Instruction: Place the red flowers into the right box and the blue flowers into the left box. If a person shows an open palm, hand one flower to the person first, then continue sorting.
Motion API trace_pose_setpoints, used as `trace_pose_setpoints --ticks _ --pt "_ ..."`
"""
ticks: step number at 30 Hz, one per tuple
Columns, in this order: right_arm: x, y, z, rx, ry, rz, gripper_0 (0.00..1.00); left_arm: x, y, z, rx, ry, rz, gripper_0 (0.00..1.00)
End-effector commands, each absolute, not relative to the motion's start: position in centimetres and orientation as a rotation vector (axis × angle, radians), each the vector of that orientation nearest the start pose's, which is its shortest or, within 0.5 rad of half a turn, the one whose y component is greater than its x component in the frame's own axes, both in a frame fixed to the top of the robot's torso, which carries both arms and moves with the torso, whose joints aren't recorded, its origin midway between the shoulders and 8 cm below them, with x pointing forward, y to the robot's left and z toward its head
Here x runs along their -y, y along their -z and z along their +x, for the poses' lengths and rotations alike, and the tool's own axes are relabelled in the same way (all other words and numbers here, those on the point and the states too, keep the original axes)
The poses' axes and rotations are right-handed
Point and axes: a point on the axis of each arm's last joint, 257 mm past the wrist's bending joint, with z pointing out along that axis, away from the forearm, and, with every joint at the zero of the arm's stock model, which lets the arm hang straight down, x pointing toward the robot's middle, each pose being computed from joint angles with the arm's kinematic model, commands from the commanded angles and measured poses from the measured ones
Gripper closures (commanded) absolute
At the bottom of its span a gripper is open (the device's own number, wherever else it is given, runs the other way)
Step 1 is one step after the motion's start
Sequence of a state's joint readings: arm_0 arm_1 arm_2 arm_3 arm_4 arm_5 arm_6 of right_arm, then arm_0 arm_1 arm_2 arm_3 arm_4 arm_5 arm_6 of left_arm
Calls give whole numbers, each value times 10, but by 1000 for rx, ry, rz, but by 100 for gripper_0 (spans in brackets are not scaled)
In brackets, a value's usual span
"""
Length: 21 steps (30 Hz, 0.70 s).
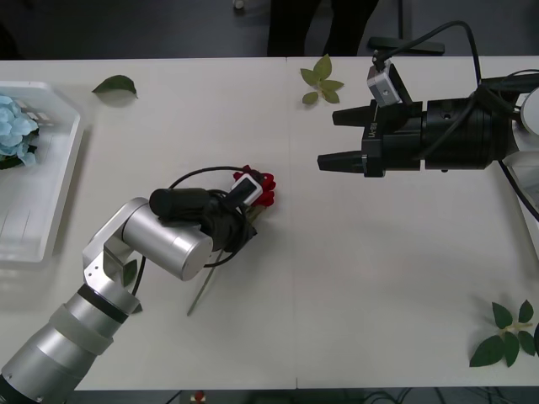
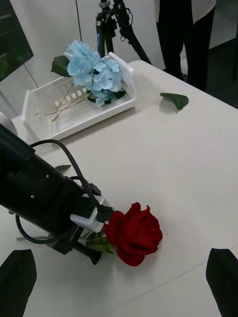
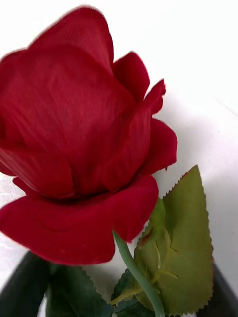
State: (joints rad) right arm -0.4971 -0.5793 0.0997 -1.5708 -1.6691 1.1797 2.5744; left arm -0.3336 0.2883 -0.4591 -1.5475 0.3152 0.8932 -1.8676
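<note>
Left gripper (image 1: pixel 246 220) at red rose (image 1: pixel 263 188)

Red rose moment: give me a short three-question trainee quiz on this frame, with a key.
1. True or false: the blue flowers lie in the left box.
2. Which gripper is at the red rose? A left gripper; B right gripper.
3. Fill in: the right gripper's fingers are ____.

Key: 1 true. 2 A. 3 open.
</note>
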Motion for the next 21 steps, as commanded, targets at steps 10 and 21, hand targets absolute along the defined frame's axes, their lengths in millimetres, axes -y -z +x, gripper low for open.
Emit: trace_pose_setpoints --ticks 10,21 --pt "71 86 480 -1507 -762 -1216 0 -70 339 520 -2103 33 934 100" --pt "71 84 480 -1501 -765 -1212 0 -69 309 525 -2070 102 857 100"
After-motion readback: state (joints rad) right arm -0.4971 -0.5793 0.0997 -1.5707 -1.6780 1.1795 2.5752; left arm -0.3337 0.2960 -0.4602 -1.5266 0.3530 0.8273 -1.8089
